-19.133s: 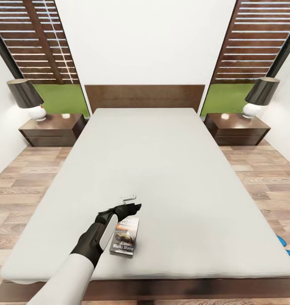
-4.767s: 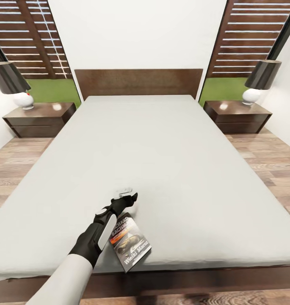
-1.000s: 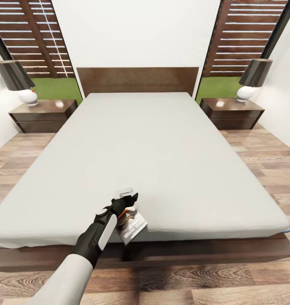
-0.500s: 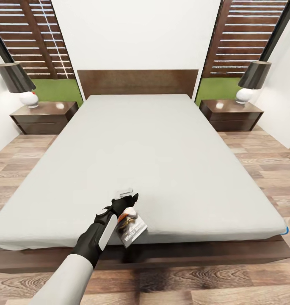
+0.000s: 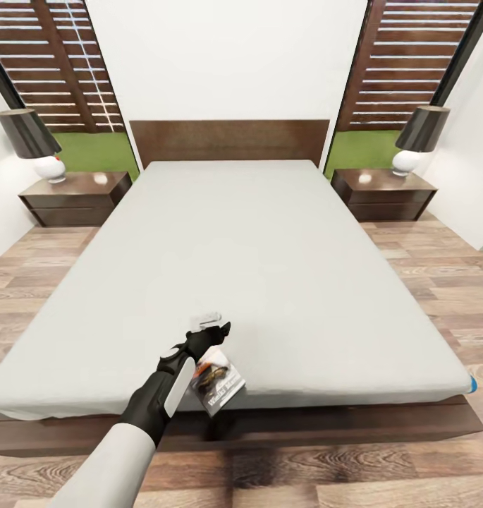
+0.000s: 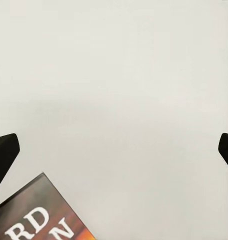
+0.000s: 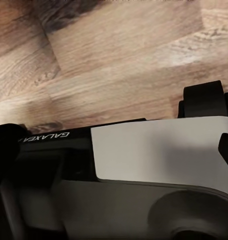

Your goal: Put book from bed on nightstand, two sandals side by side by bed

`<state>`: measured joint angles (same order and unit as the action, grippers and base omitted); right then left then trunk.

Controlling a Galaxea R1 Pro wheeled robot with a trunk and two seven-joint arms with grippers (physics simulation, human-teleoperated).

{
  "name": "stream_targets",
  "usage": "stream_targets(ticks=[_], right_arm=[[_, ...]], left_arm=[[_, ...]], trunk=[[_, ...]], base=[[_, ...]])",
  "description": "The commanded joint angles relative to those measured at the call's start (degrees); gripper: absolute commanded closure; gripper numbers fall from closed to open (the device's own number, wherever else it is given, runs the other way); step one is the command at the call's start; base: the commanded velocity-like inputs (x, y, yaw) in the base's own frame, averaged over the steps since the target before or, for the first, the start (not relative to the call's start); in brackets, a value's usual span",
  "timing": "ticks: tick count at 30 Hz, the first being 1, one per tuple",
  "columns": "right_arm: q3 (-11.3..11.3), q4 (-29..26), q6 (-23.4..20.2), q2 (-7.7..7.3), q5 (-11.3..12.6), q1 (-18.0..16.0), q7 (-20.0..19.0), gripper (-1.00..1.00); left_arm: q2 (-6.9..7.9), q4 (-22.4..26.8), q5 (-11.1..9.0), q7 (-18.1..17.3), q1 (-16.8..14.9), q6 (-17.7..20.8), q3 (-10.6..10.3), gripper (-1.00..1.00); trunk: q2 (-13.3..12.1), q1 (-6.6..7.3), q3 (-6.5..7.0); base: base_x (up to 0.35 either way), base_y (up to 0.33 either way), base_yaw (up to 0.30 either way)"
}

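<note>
The book (image 5: 217, 381) lies by the open, empty left gripper (image 5: 211, 339), tilted on the edge of the bed's (image 5: 269, 268) foot.

Sandal (image 5: 472, 384) mostly behind bed (image 5: 269, 268)
</note>
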<state>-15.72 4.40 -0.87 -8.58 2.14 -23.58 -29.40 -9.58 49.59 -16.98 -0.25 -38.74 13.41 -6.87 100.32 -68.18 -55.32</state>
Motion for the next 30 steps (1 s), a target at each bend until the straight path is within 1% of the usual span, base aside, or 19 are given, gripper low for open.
stream_targets(ticks=[1,6,8,11,14,15,16,17,22,26,29,30], right_arm=[[-0.28,0.17,-0.09,-0.04,0.24,-0.07,-0.21,-1.00],[-0.28,0.17,-0.08,-0.04,0.24,-0.06,-0.21,-1.00],[-0.28,0.17,-0.06,-0.04,0.24,-0.06,-0.21,-1.00],[-0.28,0.17,-0.02,-0.04,0.24,-0.06,-0.21,-1.00],[-0.28,0.17,-0.01,-0.04,0.24,-0.06,-0.21,-1.00],[-0.28,0.17,-0.01,-0.04,0.24,-0.06,-0.21,-1.00],[-0.28,0.17,-0.01,-0.06,0.24,-0.06,-0.21,-1.00],[-0.28,0.17,-0.01,-0.08,0.24,-0.06,-0.21,-1.00],[-0.28,0.17,-0.01,-0.12,0.24,-0.06,-0.22,-1.00],[-0.28,0.17,-0.01,-0.19,0.26,-0.06,-0.22,-1.00],[-0.28,0.17,-0.01,-0.26,0.26,-0.06,-0.21,-1.00],[-0.31,0.17,-0.01,-0.28,0.25,-0.06,-0.21,-1.00]], left_arm=[[0.00,0.06,-0.42,-0.07,-0.01,0.33,0.02,-1.00],[0.00,0.06,-0.61,-0.37,-0.01,0.45,0.02,-1.00],[0.03,0.11,-1.11,-0.44,-0.01,0.46,0.06,-1.00],[0.21,0.24,-4.40,-1.83,-0.01,0.58,0.22,-1.00],[0.34,0.27,-6.12,-4.09,-0.01,1.10,0.34,-1.00],[0.40,0.26,-6.71,-5.50,-0.01,1.74,0.41,-1.00],[0.43,0.27,-6.93,-6.23,-0.01,2.16,0.44,-1.00],[0.46,0.29,-7.24,-7.68,-0.01,3.05,0.48,-1.00],[0.52,0.37,-7.74,-12.61,-0.01,5.57,0.52,-1.00],[0.46,0.52,-7.76,-13.55,-0.01,5.83,0.23,-1.00],[0.44,0.51,-7.80,-15.50,-0.01,6.24,0.10,-1.00],[0.47,0.51,-7.77,-17.79,-0.01,7.93,0.14,-1.00]], trunk=[[-0.40,0.23,0.15],[-2.40,1.33,1.04],[-3.20,1.77,1.40],[-4.41,2.43,1.94],[-5.61,3.09,2.48],[-6.01,3.31,2.66],[-6.41,3.53,2.84],[-6.81,3.74,3.02],[-8.82,4.84,3.92],[-10.42,5.72,4.63],[-11.63,6.38,5.17],[-12.03,6.60,5.35]], base=[[0.000,0.000,0.000],[0.000,0.000,0.000],[0.000,0.000,0.000],[0.000,0.000,0.000],[0.000,0.000,0.000],[0.000,0.000,0.000],[0.000,0.000,0.000],[0.000,0.000,0.000],[0.000,0.000,0.000],[0.000,0.000,0.000],[0.000,0.000,0.000],[0.000,0.000,0.000]])
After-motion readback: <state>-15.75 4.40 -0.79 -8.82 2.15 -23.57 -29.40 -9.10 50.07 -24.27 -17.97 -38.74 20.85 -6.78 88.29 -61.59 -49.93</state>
